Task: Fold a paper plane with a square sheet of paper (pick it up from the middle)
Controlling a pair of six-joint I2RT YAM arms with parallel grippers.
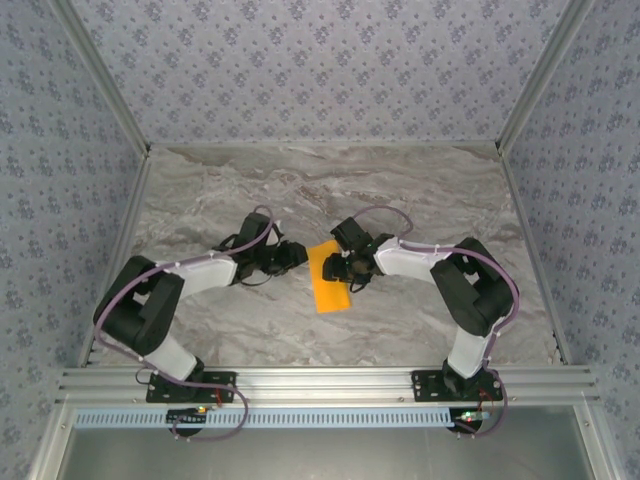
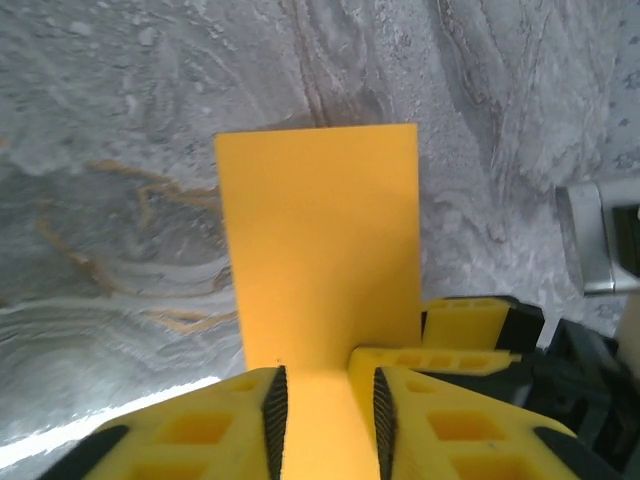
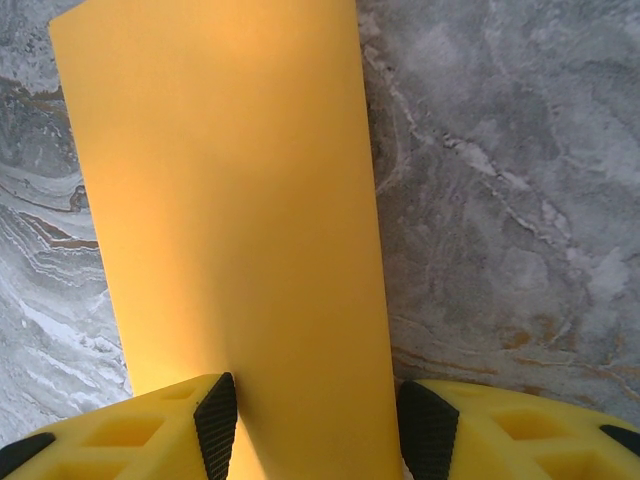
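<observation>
Folded orange paper [image 1: 330, 285] flat on marble table [image 1: 300, 190]. Straddled by left gripper [image 2: 325, 400], jaws narrow, and right gripper [image 3: 318, 420], jaws half-wide.

My two arms met at the orange paper [image 1: 330, 276] in the middle of the bench [image 1: 330, 180], and the sheet took up the space between my left jaws and my right jaws. My right arm's yellow fingers [image 2: 465, 322] crowded the sheet's edge just beside my left jaws. Behind the paper, bare marble ran open to the far wall [image 1: 320, 70]. In front, open bench reached the aluminium rail [image 1: 330, 380].
</observation>
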